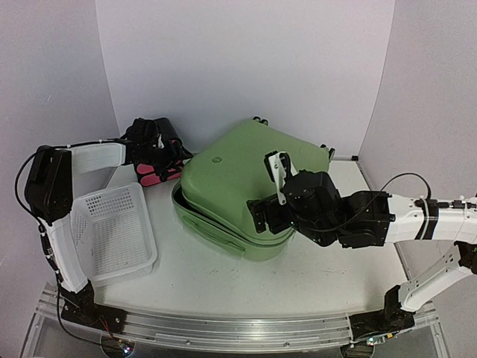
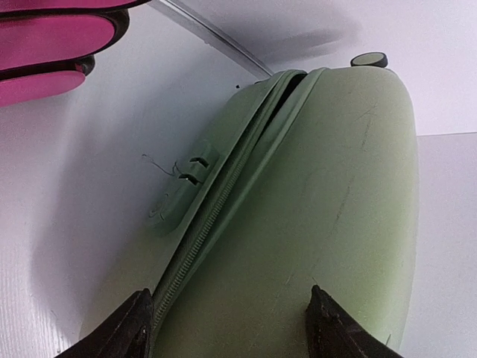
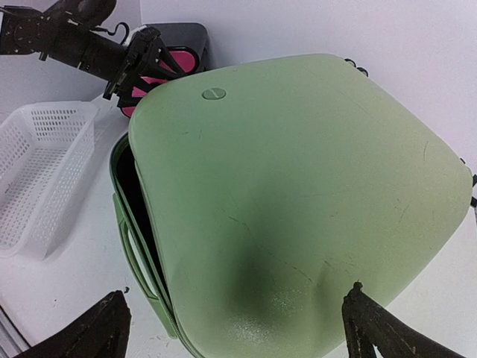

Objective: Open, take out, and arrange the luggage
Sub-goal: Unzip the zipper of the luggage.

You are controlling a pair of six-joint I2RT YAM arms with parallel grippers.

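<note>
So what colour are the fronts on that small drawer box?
Pink. The drawer fronts show best in the left wrist view.

Top view looks down; both wrist views closely share the luggage (image 1: 231,171).

The luggage (image 1: 231,171) shows a matt, finely scuffed hard plastic shell; left of it, a white perforated plastic basket (image 1: 112,231) and glossy pink drawer fronts (image 2: 52,33).
</note>
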